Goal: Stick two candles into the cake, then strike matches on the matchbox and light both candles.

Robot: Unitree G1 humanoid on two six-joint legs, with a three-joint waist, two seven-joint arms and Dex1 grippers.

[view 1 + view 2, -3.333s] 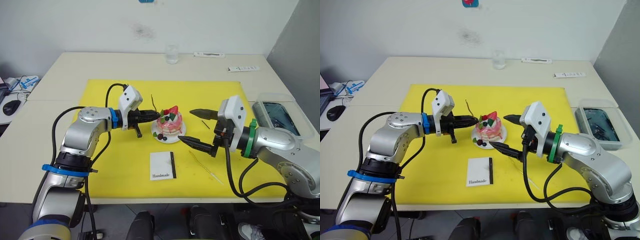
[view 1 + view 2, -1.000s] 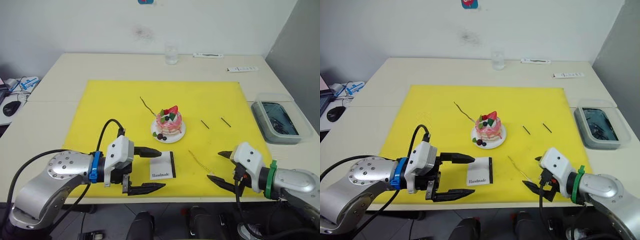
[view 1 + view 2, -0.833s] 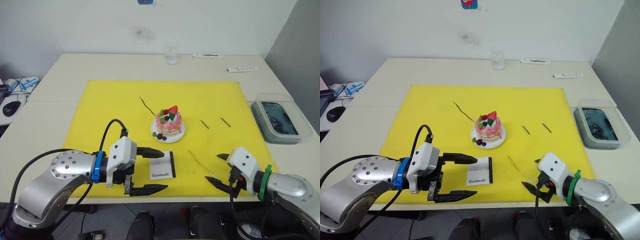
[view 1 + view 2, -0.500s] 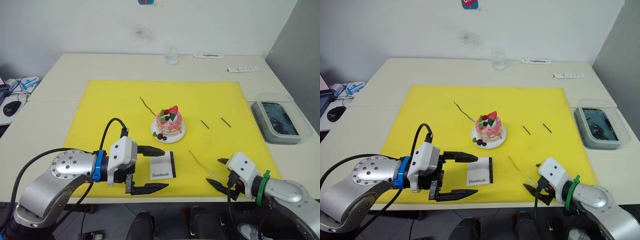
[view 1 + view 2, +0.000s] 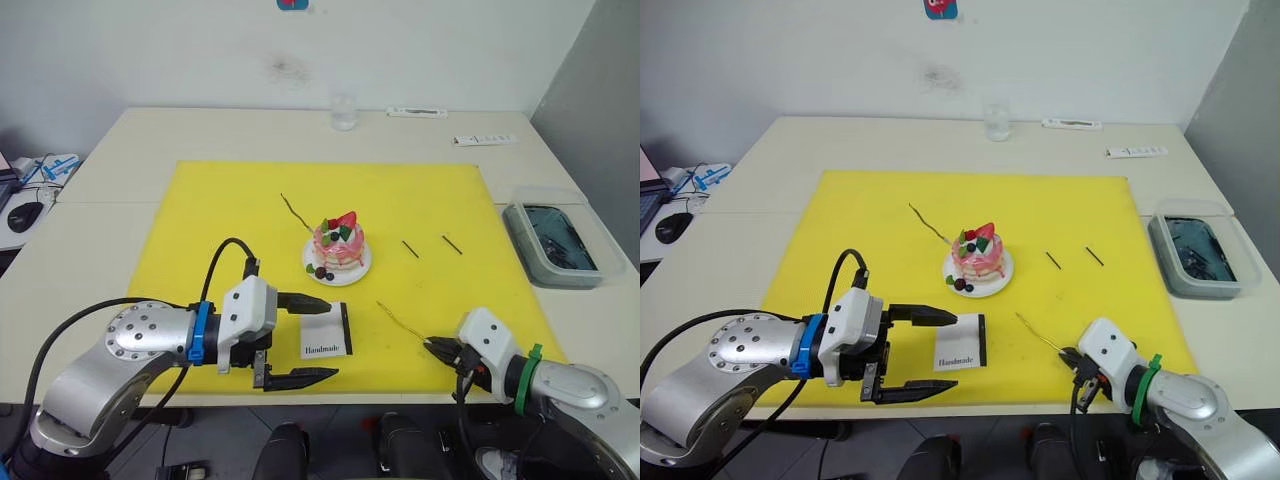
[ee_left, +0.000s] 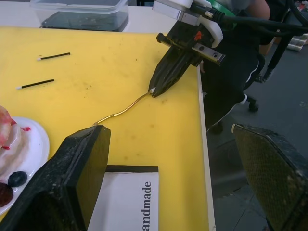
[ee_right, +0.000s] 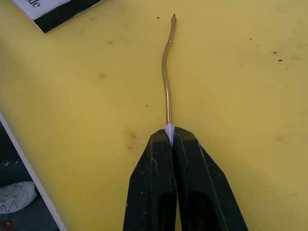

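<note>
The pink cake (image 5: 338, 245) sits on its white plate (image 5: 358, 271) mid-mat. One wavy golden candle (image 5: 296, 213) slants up into the air from the cake's left side. The other candle (image 5: 402, 322) lies on the mat near the front edge, with my right gripper (image 5: 432, 343) shut on its whitish tip (image 7: 168, 128). Two short dark matches (image 5: 410, 249) (image 5: 452, 244) lie right of the cake. The white matchbox (image 5: 327, 331) lies in front of the cake. My left gripper (image 5: 330, 337) hovers open just left of and over it, holding nothing.
Everything lies on a yellow mat (image 5: 200, 220) over a cream table. A clear lidded box (image 5: 560, 240) stands at the right edge. A glass (image 5: 344, 108) and two white flat items (image 5: 418, 111) (image 5: 487, 139) sit at the back. A mouse (image 5: 22, 213) is far left.
My right gripper went from wide open to shut, closing on the near tip of the front candle. The left gripper went from shut to wide open and moved toward the matchbox.
</note>
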